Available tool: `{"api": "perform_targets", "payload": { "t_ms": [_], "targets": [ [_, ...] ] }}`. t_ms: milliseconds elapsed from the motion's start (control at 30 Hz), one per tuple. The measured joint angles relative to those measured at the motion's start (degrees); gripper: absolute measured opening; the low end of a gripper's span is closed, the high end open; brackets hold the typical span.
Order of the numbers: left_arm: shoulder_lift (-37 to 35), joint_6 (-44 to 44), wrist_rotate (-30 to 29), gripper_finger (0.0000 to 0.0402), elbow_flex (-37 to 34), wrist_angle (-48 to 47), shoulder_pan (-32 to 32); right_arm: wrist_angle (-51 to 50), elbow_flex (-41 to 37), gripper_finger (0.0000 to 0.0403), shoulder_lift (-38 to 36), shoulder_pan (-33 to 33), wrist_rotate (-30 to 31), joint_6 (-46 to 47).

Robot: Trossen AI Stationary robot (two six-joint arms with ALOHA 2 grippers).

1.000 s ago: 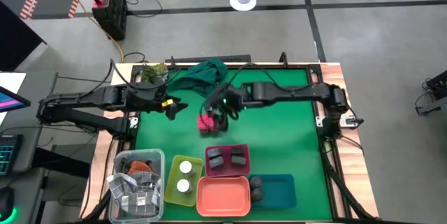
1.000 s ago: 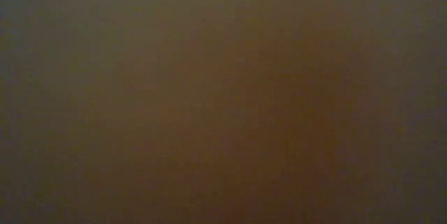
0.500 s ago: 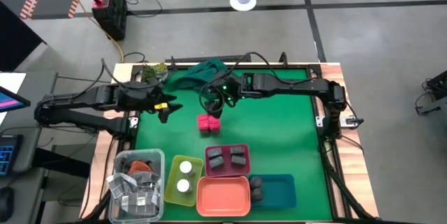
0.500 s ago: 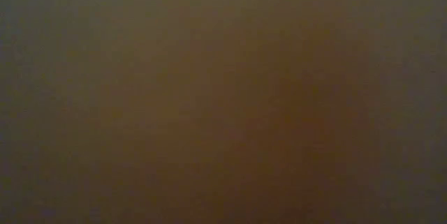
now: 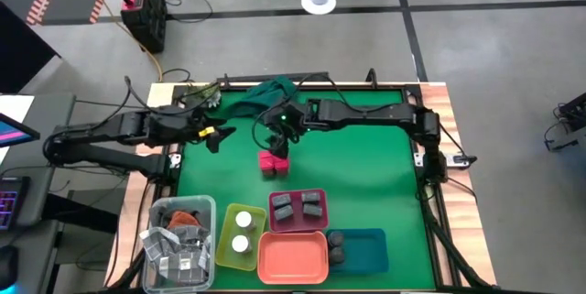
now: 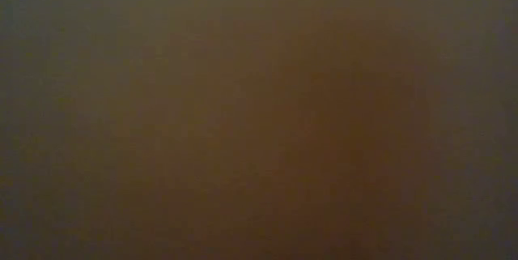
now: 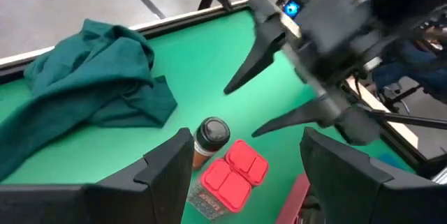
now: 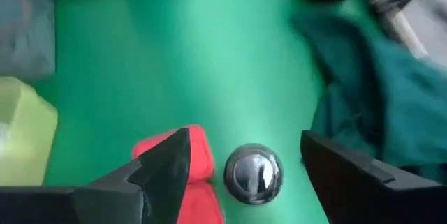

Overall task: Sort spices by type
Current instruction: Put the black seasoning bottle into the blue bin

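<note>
Grey concrete floor (image 5: pixel 275 42), black tape lines (image 5: pixel 411 33)

The low view is wholly dark, and the right gripper (image 7: pixel 279 105) shows blurred.

We see the dark right arm stretched across the table's far side, its two-finger right gripper (image 5: pixel 277 140) pointing down with fingers spread wide (clearly apart in the left wrist view). Our dark left arm reaches in from the left edge, its left gripper (image 5: pixel 216 138) likewise parted.
</note>
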Motion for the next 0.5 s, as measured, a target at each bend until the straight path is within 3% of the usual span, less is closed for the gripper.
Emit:
{"api": "perform_targets", "payload": {
  "t_ms": [67, 300, 500],
  "targets": [
    [0.4, -0.2, -0.1, 0.0248, 0.0, 0.1, 0.0, 0.3, -0.1, 0.0306, 1.4, -0.5, -3.0, -1.0],
    [2.0, 0.1, -0.2, 0.0248, 0.0, 0.0, 0.0, -0.3, -0.1, 0.0369, 5.0, -1.0, -3.5, -1.6],
    [2.1, 1.8, -0.2, 0.0248, 0.0, 0.0, 0.0, -0.7, 0.0, 0.0383, 5.5, -1.2, -2.0, -2.5]
  ]
}}
